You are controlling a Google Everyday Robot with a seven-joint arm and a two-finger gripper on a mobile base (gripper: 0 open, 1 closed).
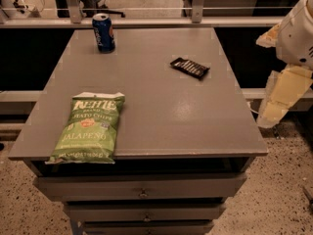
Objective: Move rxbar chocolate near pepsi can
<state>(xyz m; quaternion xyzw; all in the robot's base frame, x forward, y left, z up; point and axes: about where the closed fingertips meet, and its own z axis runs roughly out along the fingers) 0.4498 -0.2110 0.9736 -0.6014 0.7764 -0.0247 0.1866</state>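
The rxbar chocolate (190,67) is a flat black bar lying on the right rear part of the grey table top (161,106). The pepsi can (103,32) stands upright near the far left corner, well apart from the bar. My gripper (274,111) hangs off the table's right side at the frame's right edge, below the white arm housing (298,31). It is to the right of the bar, beyond the table edge, and holds nothing that I can see.
A green Kettle jalapeño chip bag (89,126) lies at the front left, overhanging the front edge. Drawers (142,187) sit under the table top. A rail and chair legs (195,6) stand behind the table.
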